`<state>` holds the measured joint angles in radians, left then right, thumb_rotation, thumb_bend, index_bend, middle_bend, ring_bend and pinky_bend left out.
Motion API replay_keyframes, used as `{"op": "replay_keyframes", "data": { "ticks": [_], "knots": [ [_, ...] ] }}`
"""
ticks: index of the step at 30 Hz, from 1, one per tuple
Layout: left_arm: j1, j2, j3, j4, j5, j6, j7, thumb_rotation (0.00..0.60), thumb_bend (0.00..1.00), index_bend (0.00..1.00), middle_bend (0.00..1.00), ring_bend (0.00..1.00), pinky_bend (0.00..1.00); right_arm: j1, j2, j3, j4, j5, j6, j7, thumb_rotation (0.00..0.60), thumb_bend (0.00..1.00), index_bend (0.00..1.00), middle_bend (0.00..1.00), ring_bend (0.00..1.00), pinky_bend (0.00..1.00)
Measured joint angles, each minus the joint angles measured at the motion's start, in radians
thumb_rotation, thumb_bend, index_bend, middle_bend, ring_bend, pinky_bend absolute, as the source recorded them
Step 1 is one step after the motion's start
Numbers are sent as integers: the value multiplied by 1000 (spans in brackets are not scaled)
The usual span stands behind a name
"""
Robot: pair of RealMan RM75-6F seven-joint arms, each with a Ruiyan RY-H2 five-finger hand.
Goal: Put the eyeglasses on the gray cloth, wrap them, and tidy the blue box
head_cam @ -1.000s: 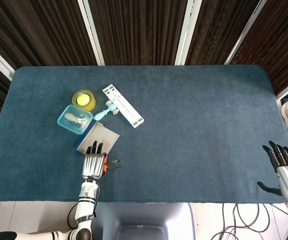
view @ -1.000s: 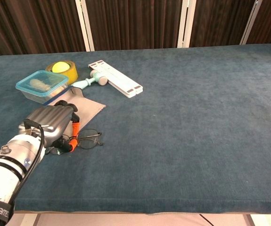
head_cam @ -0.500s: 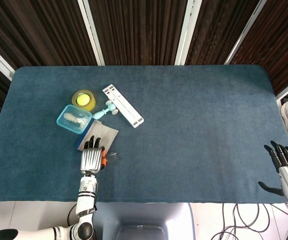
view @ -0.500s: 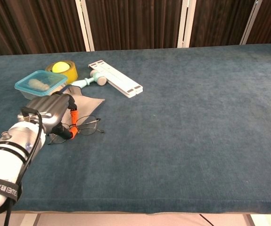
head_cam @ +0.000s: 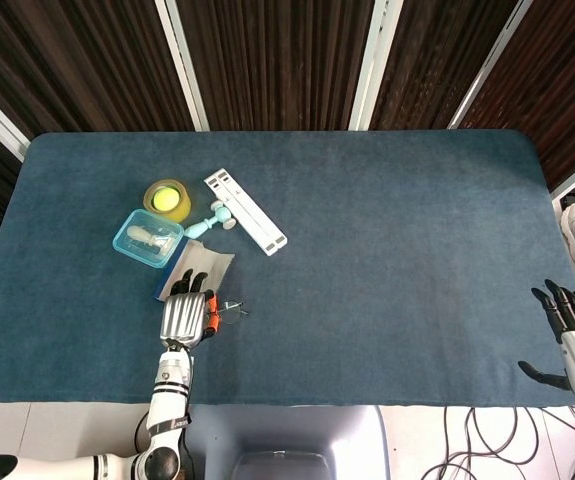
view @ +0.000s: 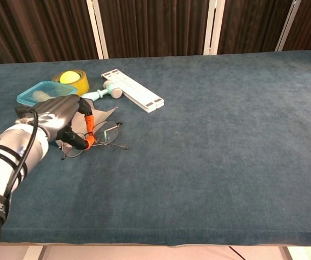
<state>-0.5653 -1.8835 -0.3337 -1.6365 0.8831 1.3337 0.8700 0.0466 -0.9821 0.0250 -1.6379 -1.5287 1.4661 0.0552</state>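
Overhead: left hand [head_cam: 186,314] near the bench's [head_cam: 387,240] front-left edge, pinching eyeglasses [head_cam: 229,307] beside the gray cloth [head_cam: 205,267]; blue box [head_cam: 149,240] just beyond. Right hand [head_cam: 572,335] at the front-right corner, fingers spread, holding nothing. Chest view: left hand [view: 63,119] grips the eyeglasses [view: 105,136] over the cloth's [view: 104,114] near edge.

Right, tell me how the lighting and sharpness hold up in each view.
Head view: even, soft light, no glare on the table, though the eyeglasses are thin and barely resolved. Chest view: the left hand looms large and slightly soft at the near edge, while the eyeglasses are sharper; shadows faint.
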Motion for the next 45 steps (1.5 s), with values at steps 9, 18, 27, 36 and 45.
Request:
{"op": "replay_keyframes", "data": {
  "ticks": [9,18,27,36,45],
  "knots": [
    [-3,48,22,-120,-22,38,11,600,391,622,149,55,186,-3,10,-2,1,-10,8,27,600,252,20,0,0,0],
    [-33,41,-3,-123,-49,45,-8,600,391,611,148,54,185,-8,21,-8,1,-24,18,55,600,252,20,0,0,0],
    [-120,-20,-135,36,-157,-16,-74,600,389,604,144,46,177,1,25,-11,7,-25,-3,64,600,252,20,0,0,0],
    [-223,-70,-257,277,-253,-90,-158,600,389,602,140,38,173,-2,25,-10,7,-21,2,62,600,252,22,0,0,0],
    [-278,-93,-285,464,-365,-139,-167,600,388,570,132,25,159,2,22,-10,6,-19,-7,51,600,252,24,0,0,0]
  ]
}}
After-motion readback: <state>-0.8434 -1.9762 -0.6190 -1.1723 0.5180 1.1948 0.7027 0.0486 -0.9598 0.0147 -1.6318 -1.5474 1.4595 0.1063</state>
